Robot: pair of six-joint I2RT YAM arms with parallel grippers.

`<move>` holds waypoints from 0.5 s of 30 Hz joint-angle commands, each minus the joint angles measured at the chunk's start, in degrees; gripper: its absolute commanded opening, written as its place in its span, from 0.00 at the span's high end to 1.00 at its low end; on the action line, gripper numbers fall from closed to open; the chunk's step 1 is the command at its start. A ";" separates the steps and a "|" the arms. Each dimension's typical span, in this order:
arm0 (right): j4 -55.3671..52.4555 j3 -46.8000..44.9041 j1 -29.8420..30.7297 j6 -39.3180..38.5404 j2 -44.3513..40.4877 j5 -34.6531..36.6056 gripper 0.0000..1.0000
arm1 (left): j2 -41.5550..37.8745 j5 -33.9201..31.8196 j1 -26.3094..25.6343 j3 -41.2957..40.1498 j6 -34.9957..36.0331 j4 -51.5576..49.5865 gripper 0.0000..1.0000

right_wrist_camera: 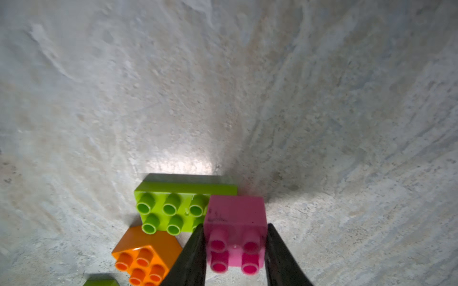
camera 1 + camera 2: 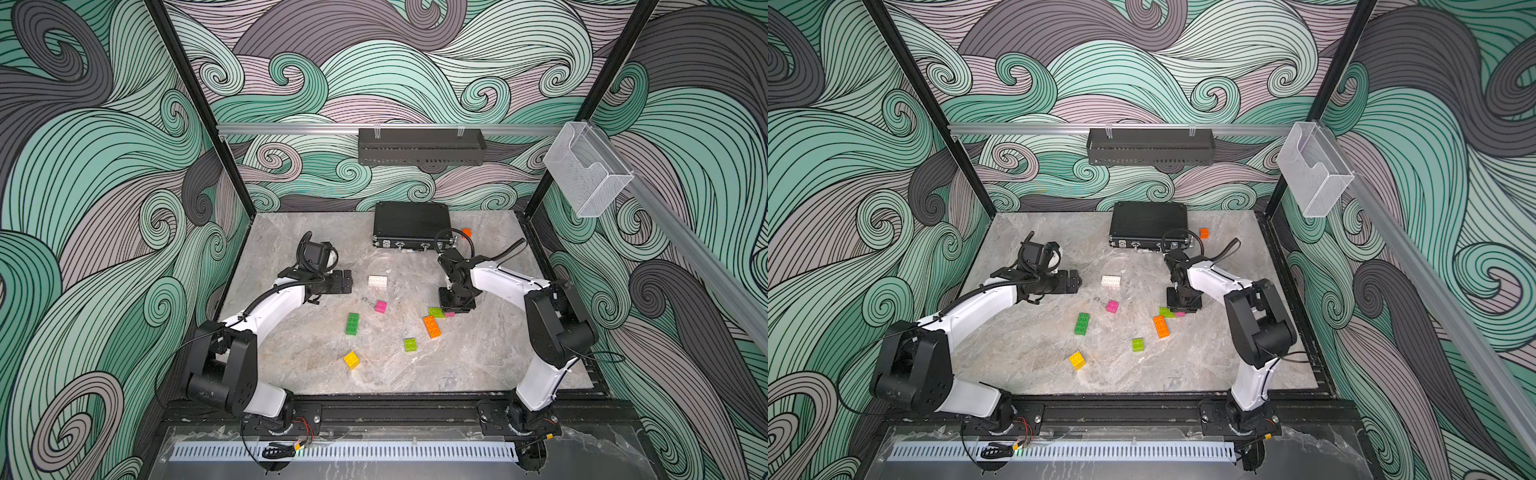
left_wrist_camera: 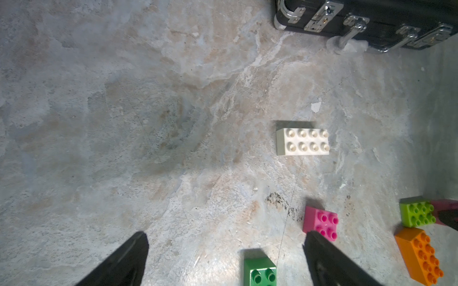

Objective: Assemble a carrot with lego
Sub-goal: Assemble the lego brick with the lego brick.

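In both top views the lego (image 2: 380, 307) is spread as separate bricks over the middle of the marble table (image 2: 478, 365), and bare surface is left along the front edge and in the back left corner. The white brick (image 2: 377, 281), a pink brick (image 2: 1112, 306), the dark green brick (image 2: 352, 324), the yellow brick (image 2: 351, 360) and a small lime brick (image 2: 410, 345) are set well apart; the orange brick (image 2: 432, 326) is found just beside a longer lime brick (image 2: 435, 311). The left gripper (image 3: 225, 234) is held wide open above the table, with nothing gripped. The right gripper (image 1: 235, 225) is held narrow around the second pink brick (image 1: 235, 210), against the longer lime brick; whether that brick is pinched cannot be told, and it is mostly hidden in the top views. The black case (image 2: 409, 222) at the back edge is shut, its contents unseen, and a small orange cube (image 2: 1203, 233) is set just beside it.
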 commanded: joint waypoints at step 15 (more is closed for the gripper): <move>-2.89 -2.31 -1.93 0.96 -11.39 -0.92 0.19 | 12.16 0.20 -17.87 13.96 -2.82 -14.15 0.15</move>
